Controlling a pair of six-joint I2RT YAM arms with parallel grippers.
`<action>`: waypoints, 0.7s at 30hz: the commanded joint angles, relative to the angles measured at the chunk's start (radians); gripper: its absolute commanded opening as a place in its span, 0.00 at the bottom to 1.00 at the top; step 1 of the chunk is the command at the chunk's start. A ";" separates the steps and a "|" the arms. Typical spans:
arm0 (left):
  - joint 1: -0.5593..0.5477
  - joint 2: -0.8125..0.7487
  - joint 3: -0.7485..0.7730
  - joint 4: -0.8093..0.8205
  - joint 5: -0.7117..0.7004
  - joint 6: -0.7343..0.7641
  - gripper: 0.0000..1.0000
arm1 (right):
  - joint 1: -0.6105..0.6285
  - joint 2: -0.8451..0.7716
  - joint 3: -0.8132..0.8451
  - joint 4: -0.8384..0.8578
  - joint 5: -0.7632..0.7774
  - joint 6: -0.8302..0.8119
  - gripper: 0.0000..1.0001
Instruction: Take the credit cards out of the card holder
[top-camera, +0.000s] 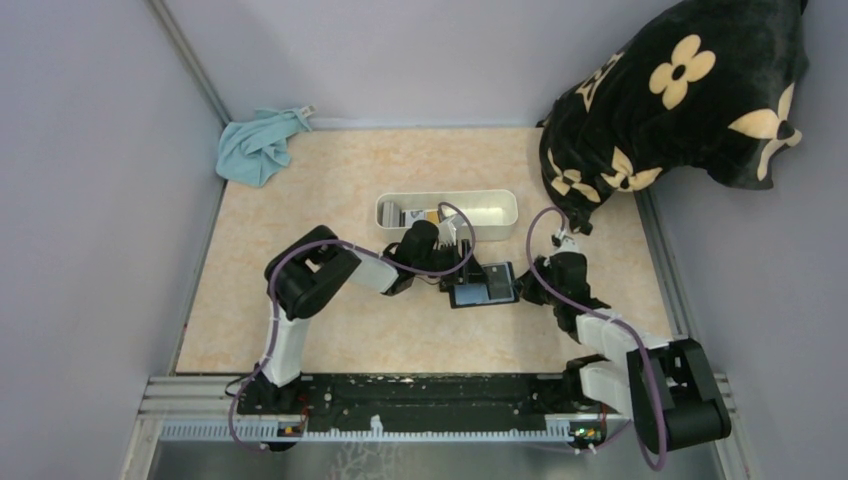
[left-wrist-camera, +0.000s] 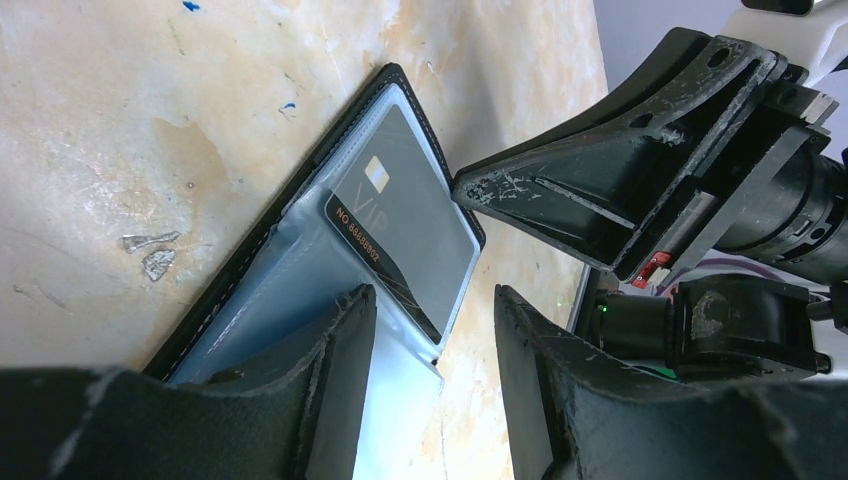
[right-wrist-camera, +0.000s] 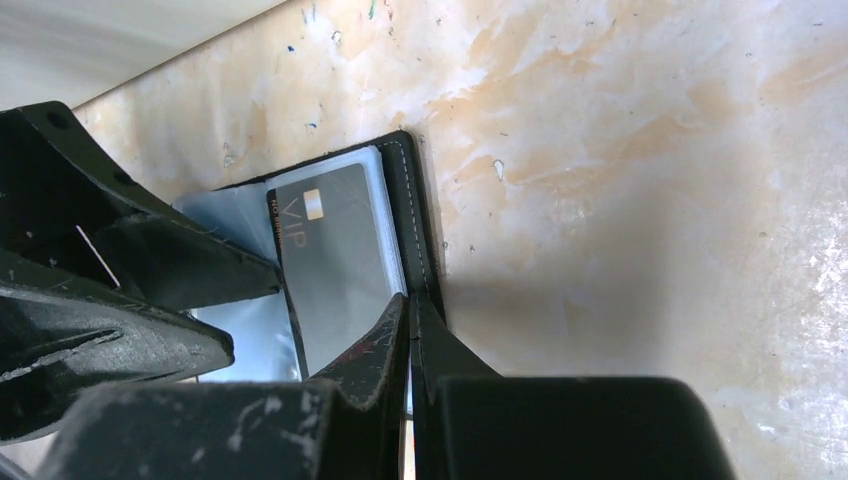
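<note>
Jaws of the left gripper stand spread over one end of the card holder; those of the right gripper are pressed together, tips on its stitched edge. It lies unfolded on the worktop just near the white tray, long axis running left-right. One credit card sits sleeved, lengthwise along that edge.

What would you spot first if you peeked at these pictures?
The big black pillow with cream flowers, slumped in the far right corner, catches the eye first. Next, in the middle of the table, both arms meet at the open card holder, where a dark VIP card lies under a clear sleeve. The right gripper is shut at the holder's edge, while the left gripper is open at the sleeve.
</note>
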 joint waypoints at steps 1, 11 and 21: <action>-0.004 0.057 -0.023 -0.090 -0.031 0.023 0.56 | -0.005 0.037 0.017 0.032 -0.010 -0.028 0.00; -0.004 0.063 -0.017 -0.070 -0.014 0.008 0.56 | -0.001 0.090 0.034 0.044 -0.084 -0.024 0.00; -0.004 0.074 -0.022 -0.013 0.008 -0.036 0.51 | 0.043 0.117 0.016 0.099 -0.115 0.026 0.00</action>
